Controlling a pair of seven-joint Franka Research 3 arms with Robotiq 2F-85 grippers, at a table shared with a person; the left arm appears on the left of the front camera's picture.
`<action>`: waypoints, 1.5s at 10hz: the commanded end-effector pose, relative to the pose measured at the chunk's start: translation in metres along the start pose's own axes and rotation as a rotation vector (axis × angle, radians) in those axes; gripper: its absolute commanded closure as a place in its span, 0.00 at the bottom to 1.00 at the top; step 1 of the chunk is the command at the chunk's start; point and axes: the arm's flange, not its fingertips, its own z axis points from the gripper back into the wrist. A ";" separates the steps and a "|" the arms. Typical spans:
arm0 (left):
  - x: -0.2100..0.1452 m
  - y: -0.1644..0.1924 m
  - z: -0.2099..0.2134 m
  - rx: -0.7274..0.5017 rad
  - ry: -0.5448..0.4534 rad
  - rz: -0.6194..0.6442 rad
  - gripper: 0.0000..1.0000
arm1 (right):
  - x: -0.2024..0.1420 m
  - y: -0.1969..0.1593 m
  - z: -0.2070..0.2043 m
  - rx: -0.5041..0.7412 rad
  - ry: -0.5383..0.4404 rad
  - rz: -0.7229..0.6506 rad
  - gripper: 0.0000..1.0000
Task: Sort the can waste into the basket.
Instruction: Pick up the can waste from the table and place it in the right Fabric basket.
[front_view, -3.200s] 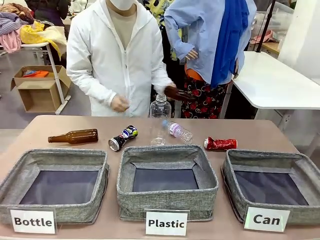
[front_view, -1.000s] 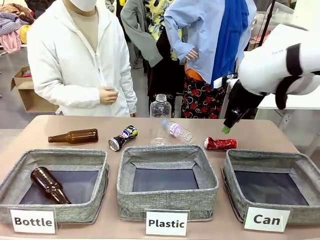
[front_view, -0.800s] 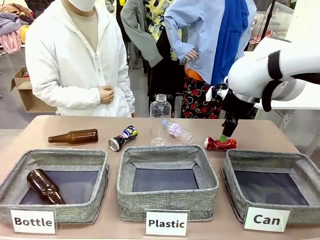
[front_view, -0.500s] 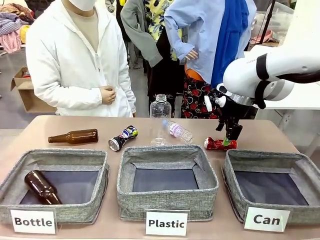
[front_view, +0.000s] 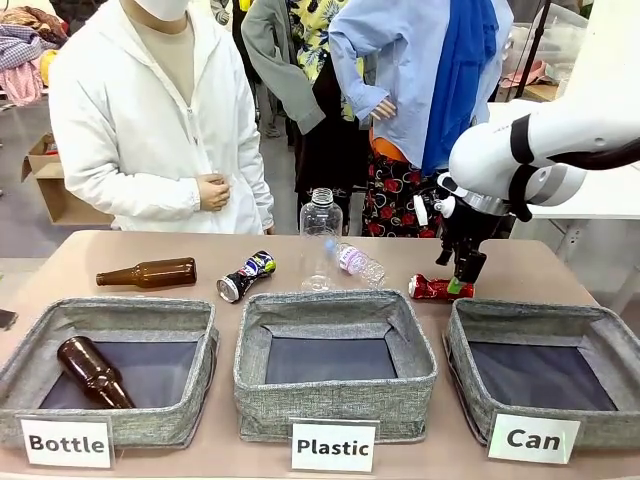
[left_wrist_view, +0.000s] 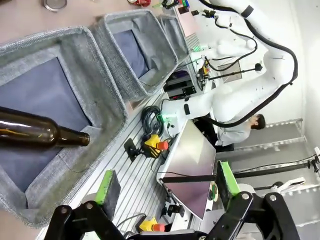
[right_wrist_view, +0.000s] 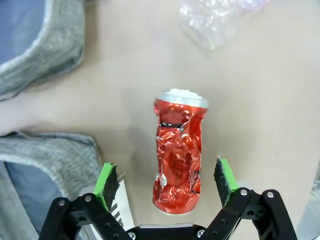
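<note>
On the bench (front_view: 540, 262), far left, a brown glass bottle (front_view: 147, 272) on its side. Inside the grey "Bottle" bin (front_view: 120, 312), a second brown bottle (front_view: 92, 371), tilted. Behind the "Plastic" bin (front_view: 330, 302), an upright clear bottle (front_view: 320, 222), with a lying clear bottle (front_view: 358, 263) just beside it. Beyond, a person in a white coat (front_view: 160, 130).

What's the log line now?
right fingers: open, astride red can | left fingers: open | black can: on table | stage: pre-grasp

White R arm (front_view: 575, 125) w/ black joint bands, black tool (right_wrist_view: 166, 176), green pads (right_wrist_view: 106, 180), silver screws (right_wrist_view: 240, 192)
</note>
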 end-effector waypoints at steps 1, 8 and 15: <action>-0.003 -0.005 0.005 -0.019 -0.010 -0.016 0.00 | 0.007 -0.012 -0.012 -0.030 0.008 -0.067 0.00; -0.003 -0.005 0.005 -0.019 -0.010 -0.016 0.00 | 0.012 -0.025 -0.045 0.034 0.049 -0.150 0.00; -0.003 -0.005 0.005 -0.019 -0.010 -0.016 0.00 | 0.009 -0.028 -0.041 0.030 0.064 -0.179 1.00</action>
